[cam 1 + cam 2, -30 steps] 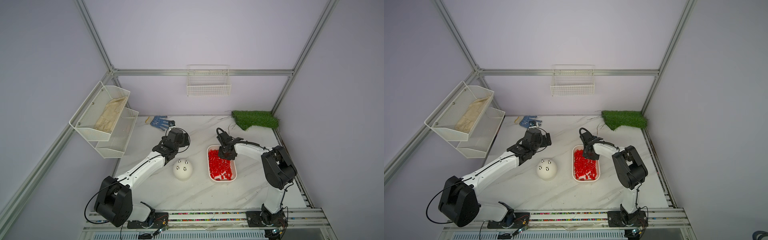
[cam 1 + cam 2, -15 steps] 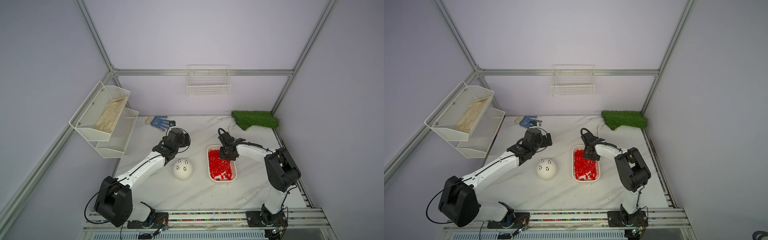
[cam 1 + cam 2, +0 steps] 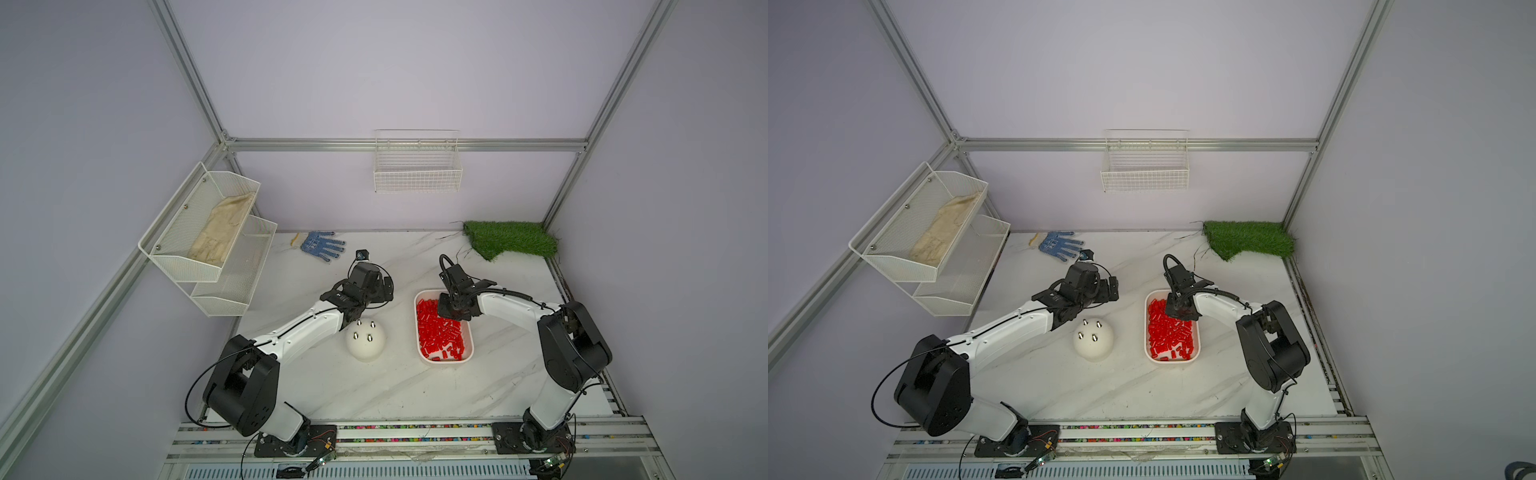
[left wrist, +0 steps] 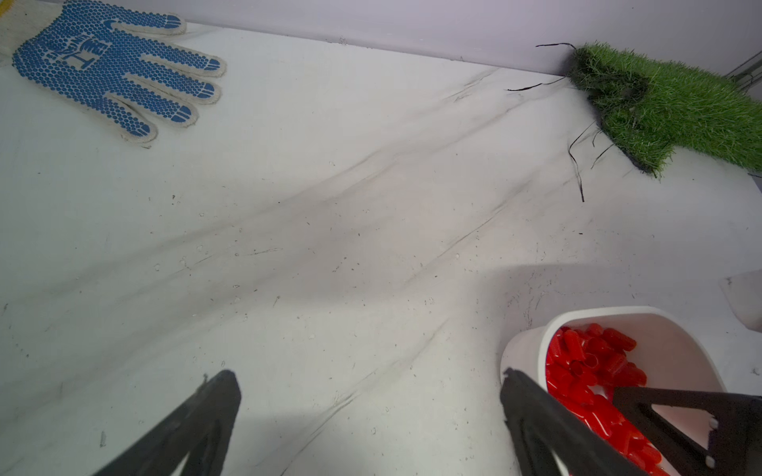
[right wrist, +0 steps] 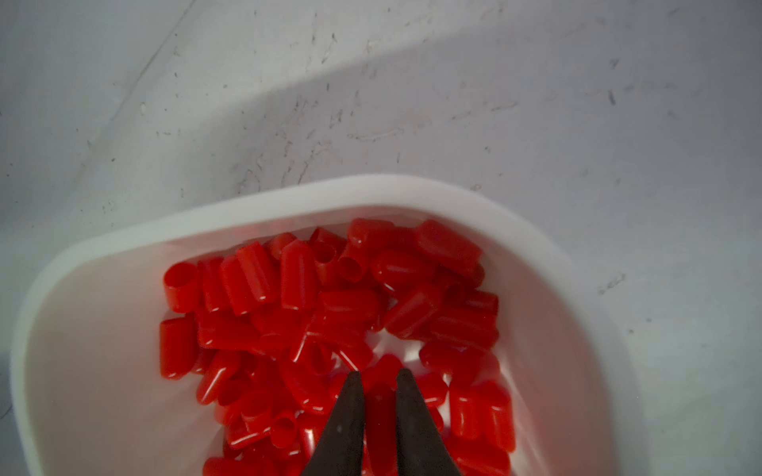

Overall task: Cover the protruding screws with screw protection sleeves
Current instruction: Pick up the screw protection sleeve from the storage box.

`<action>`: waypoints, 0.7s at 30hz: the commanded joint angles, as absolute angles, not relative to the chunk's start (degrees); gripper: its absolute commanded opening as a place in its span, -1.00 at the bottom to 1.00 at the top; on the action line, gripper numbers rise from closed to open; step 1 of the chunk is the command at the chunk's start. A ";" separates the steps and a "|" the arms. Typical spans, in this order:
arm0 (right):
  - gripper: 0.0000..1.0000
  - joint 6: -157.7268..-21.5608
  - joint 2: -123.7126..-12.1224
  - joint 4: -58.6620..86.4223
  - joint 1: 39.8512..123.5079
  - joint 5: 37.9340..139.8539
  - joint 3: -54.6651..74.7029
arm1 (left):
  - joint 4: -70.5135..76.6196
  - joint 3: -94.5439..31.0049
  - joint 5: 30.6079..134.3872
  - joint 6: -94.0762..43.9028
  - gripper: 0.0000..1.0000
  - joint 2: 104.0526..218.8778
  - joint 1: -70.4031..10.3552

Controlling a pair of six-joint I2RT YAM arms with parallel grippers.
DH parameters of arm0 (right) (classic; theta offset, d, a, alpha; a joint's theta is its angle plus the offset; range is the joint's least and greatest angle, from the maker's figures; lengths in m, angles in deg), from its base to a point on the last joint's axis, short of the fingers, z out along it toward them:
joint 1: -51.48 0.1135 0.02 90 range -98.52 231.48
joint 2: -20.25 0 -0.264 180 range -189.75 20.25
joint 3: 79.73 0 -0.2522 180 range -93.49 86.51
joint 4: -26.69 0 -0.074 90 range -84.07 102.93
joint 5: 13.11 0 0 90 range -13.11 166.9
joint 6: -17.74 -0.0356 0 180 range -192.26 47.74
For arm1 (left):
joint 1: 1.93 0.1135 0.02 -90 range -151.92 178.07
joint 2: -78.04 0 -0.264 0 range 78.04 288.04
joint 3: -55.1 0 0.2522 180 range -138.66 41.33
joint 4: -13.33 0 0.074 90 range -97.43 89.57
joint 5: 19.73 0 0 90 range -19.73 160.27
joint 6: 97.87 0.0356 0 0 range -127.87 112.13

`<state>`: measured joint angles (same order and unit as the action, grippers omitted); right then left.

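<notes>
Right wrist view has the right jaws pinching one red sleeve [image 5: 379,406] down in the white tray [image 5: 288,193], which sits a bit right of the tabletop's [image 3: 374,395] middle. So this is the pick step, I'd say. All four screws [image 3: 368,338] on the dome [image 3: 365,353] mid-tabletop look bare. Meanwhile the left jaws hang spread wide and empty just past the dome. Next up: open the right jaws again over the tray.

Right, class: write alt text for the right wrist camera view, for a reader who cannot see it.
The right end effector is closed on one red sleeve inside a white tray heaped with many more red sleeves. The tray sits on a pale marbled table.
</notes>
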<state>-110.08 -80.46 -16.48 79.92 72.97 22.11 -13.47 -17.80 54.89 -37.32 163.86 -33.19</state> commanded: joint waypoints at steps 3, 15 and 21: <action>-0.64 -109.17 -80.90 -11.94 81.07 73.61 22.49 | -10.90 -21.06 55.11 -38.23 1.00 162.80 -33.30; -0.55 -108.74 -83.20 -11.98 82.15 73.38 21.08 | -10.82 -20.42 54.31 -38.43 1.00 162.69 -33.43; -0.52 -108.80 -83.43 -13.08 82.24 72.63 20.45 | -10.63 -20.16 53.95 -38.30 1.00 162.06 -33.39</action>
